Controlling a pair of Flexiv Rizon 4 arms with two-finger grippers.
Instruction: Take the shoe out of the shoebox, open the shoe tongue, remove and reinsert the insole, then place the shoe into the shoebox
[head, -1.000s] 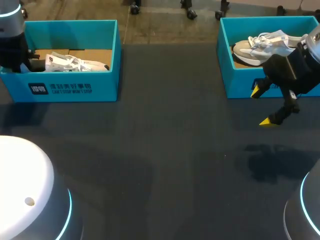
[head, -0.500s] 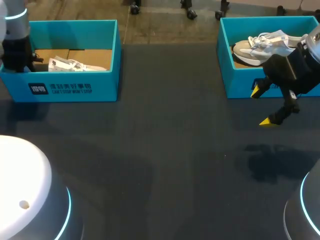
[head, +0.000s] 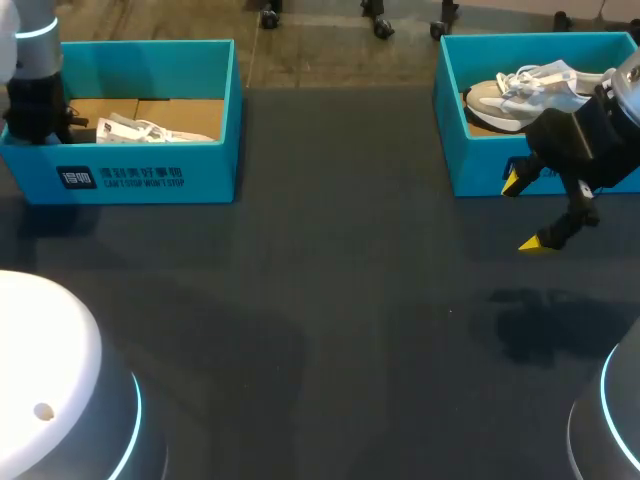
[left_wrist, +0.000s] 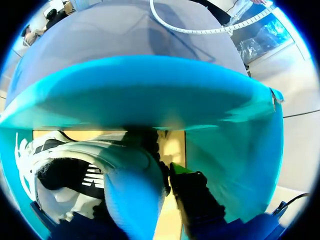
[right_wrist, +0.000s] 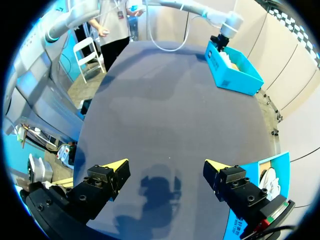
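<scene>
Shoe (head: 140, 130) lies in shoebox (head: 226, 150), left arm (head: 32, 70) upright inside beside it.

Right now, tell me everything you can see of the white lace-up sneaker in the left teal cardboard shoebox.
The white lace-up sneaker lies in the left teal cardboard shoebox on its brown floor. White upper, white laces, dark lining at the opening, black stripes on one side. Only its top shows over the front wall. The left arm is in the box beside it; whether they touch is unclear.
</scene>
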